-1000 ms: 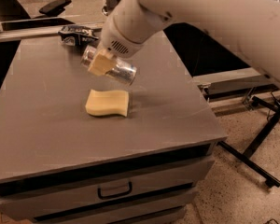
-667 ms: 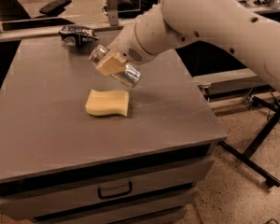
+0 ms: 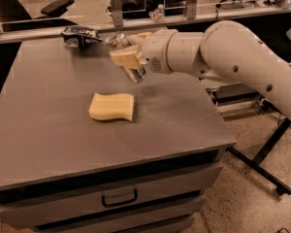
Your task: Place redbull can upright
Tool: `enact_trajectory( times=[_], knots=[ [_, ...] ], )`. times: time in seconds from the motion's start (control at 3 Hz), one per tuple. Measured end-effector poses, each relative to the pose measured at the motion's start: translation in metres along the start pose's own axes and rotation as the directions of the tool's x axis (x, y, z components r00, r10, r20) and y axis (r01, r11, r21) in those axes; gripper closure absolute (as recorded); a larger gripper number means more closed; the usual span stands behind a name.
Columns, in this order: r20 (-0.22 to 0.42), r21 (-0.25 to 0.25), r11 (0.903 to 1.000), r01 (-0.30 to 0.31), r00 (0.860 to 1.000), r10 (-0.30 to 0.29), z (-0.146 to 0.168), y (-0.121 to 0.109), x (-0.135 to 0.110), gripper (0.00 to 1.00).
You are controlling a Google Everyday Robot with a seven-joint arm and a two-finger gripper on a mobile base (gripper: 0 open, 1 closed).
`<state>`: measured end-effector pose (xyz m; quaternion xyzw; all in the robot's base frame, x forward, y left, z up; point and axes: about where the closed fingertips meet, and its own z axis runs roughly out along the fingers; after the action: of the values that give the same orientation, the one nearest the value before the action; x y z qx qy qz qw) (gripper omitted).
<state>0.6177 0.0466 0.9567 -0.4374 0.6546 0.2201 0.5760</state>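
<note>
A dark bag (image 3: 80, 35) lay on the grey table (image 3: 43, 144), well behind the sponge (image 3: 111, 107) and a little to its left. The yellow sponge lay flat. Just behind the sponge and slightly to its right, the gripper (image 3: 128, 58) was closed on the can (image 3: 118, 41). The can was tilted, with its top leaning to the left. The white arm (image 3: 233, 52) reached in from the right of the sponge.

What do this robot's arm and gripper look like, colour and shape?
The arm is thick, smooth and off-white, built of rounded shells with a few small dark dots; no loose cables show. The gripper, over the back of the grey table, has flat tan fingers on a cylindrical off-white wrist.
</note>
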Motion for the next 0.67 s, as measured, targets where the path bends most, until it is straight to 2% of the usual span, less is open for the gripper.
enact_trajectory(
  times=[0.33,0.67],
  knots=[
    [0.124,0.109,0.9925,-0.056,0.991,0.043,-0.008,-0.028,-0.006,1.0],
    [0.177,0.159,0.9797,-0.122,0.98,0.093,-0.013,-0.04,-0.001,1.0]
  ],
)
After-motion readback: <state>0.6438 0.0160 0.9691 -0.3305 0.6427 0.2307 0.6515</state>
